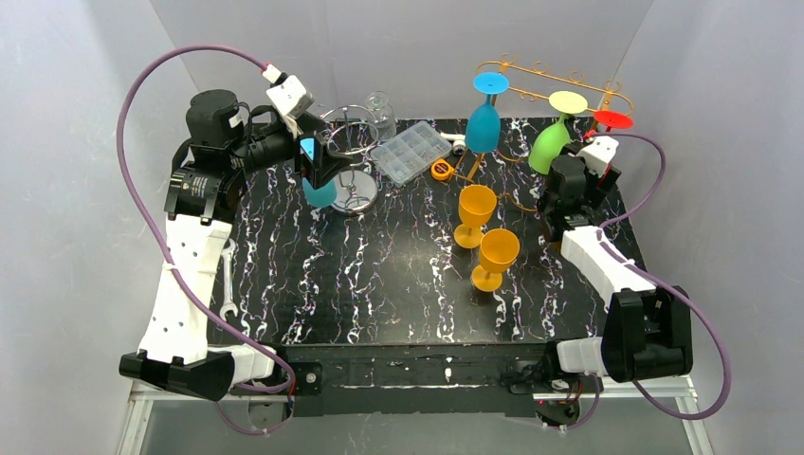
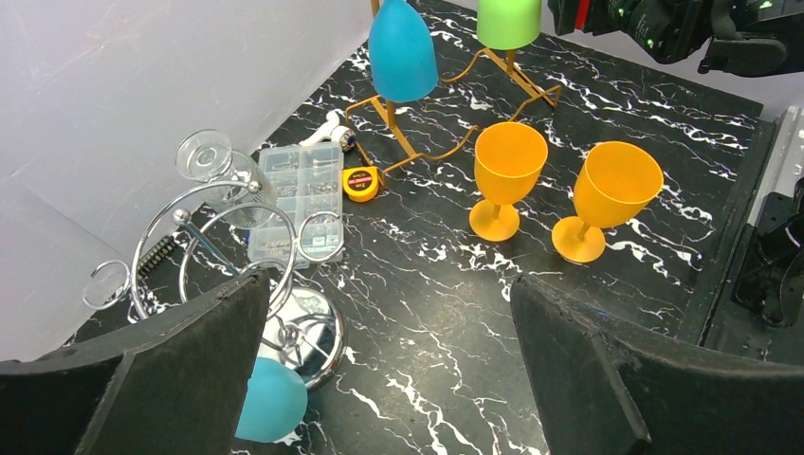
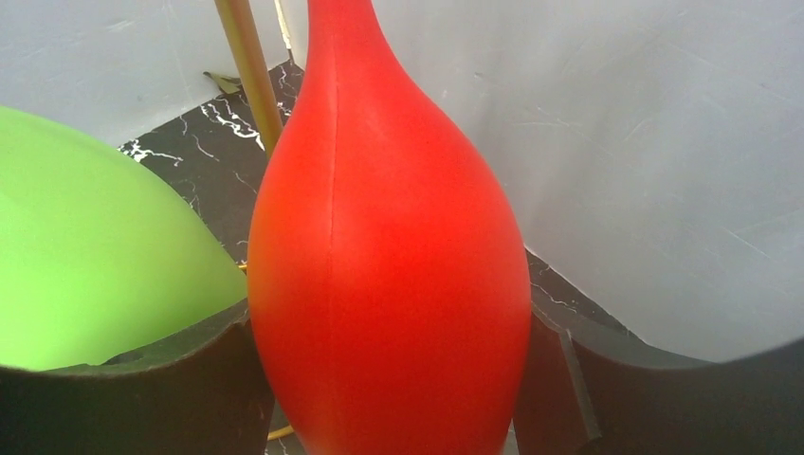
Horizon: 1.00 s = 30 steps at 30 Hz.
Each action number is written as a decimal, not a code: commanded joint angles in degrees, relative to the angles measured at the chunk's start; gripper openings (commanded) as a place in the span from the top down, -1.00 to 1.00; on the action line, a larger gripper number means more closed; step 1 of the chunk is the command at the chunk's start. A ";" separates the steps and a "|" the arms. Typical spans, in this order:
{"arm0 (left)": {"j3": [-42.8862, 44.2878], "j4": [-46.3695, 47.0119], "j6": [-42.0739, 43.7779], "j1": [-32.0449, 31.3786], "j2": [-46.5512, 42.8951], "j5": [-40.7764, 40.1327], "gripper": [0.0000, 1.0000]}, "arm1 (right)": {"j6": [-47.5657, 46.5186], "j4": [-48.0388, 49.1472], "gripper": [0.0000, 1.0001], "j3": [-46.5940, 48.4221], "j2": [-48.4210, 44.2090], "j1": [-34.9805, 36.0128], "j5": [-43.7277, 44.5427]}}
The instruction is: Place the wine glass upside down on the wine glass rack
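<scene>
Right wrist view: my right claw [image 3: 389,398] pinches the red glass [image 3: 389,237] by its bowl, one finger against each side, jaws held wide by the bowl
Red glass: upside down, bowl low and stem rising out of the top of the frame; it fills the gap between my fingers
Rack [image 3: 248,76]: its gold post stands just behind the red glass, to the left of the stem
Green glass [image 3: 95,256]: just beside my left-hand finger, close to the red bowl; I cannot tell if they touch
Top view, right end of rack: the red foot sits up at the rail, with the green one next to it and a blue glass [image 1: 484,123] at the far left end, all three inverted
Left claw [image 2: 389,355]: spread wide, holding nothing, hovering over the far left of the table [image 1: 379,284]
Below left claw: a teal glass [image 2: 270,403] by the base of a chrome stand [image 2: 303,332]
Mid table: two orange glasses [image 1: 475,213] [image 1: 495,256] upright, well apart from both claws
Near the rack's foot: a clear box [image 1: 410,152] and a tape measure [image 1: 442,170]
</scene>
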 commanded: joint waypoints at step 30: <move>-0.78 -0.10 -2.77 -0.18 -3.45 2.90 -0.97 | 5.41 -24.33 -0.97 5.68 -17.12 8.01 -14.93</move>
